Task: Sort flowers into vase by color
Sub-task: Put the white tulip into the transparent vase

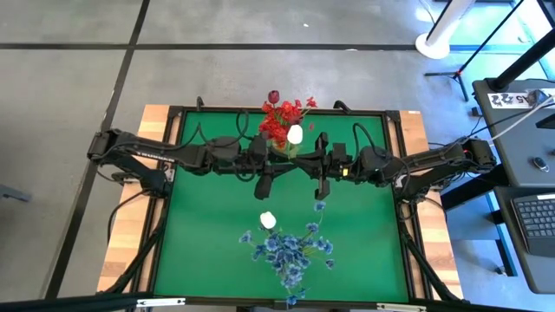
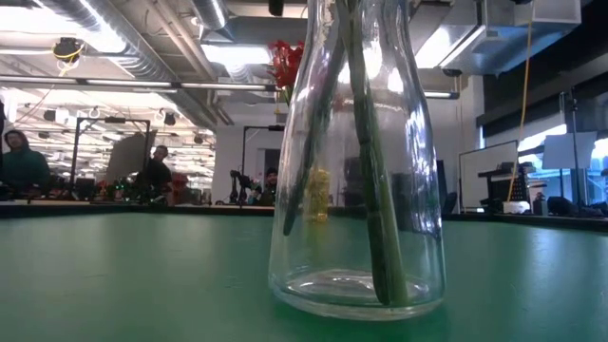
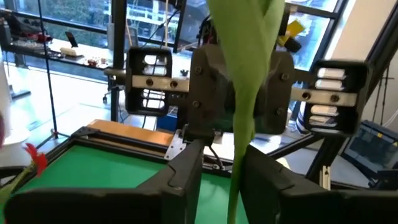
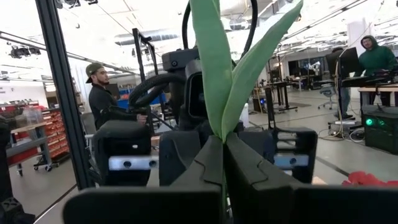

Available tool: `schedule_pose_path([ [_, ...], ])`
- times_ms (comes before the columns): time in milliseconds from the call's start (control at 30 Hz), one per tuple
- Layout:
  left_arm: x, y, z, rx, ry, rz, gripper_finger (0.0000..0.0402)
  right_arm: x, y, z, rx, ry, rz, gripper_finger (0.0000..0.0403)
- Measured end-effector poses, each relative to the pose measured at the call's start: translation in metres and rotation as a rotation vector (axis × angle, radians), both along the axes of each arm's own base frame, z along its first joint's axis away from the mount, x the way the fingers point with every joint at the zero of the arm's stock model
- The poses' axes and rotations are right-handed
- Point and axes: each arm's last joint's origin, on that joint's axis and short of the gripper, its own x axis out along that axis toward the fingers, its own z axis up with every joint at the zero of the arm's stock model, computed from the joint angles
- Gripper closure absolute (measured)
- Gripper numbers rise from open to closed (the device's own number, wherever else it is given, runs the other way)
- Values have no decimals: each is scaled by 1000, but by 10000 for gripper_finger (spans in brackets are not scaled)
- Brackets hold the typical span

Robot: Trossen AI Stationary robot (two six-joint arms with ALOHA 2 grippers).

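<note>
A white flower with its bud (image 1: 295, 134) is held up over the table's middle on a green stem (image 3: 239, 155) with two long leaves (image 4: 217, 68). My right gripper (image 4: 222, 155) is shut on it. My left gripper (image 3: 221, 168) faces it from the table's left, open, with one finger on either side of the stem. Red flowers (image 1: 279, 121) and a dark maroon bud (image 1: 274, 95) stand at the far middle. Blue flowers (image 1: 290, 251) and another white bud (image 1: 269, 220) stand in a glass vase (image 2: 356, 190) near the front. My right gripper pinches the white flower's stem between its two fingers, right where the two leaves (image 4: 222, 142) branch off. The fingers come about level from the table's right and lie across the stem. The flower is lifted clear of the table, and its leaves rise above the fingers.
The green mat (image 1: 217, 225) lies inside a dark frame (image 1: 173, 113) on a wooden table. Cables run along both sides. In the room beyond the table, people sit at desks and one stands by a rack (image 4: 102, 99).
</note>
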Motion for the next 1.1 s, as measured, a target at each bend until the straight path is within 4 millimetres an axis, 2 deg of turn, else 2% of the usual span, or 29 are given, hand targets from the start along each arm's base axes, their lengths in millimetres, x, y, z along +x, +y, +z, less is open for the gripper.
schedule_pose_path([
  [300,-14,-2,11,-2,14,-3,260,0,0,0,0,2,4,402],
  [567,-14,1,9,0,28,20,259,0,0,-1,0,9,-3,402],
  [767,-14,1,8,1,43,23,294,1,0,-2,-2,23,-4,402],
  [967,-14,-2,6,3,58,25,385,1,-1,-3,0,29,-16,402],
  [1100,-14,-4,6,7,56,24,397,1,0,-2,1,28,-18,385],
])
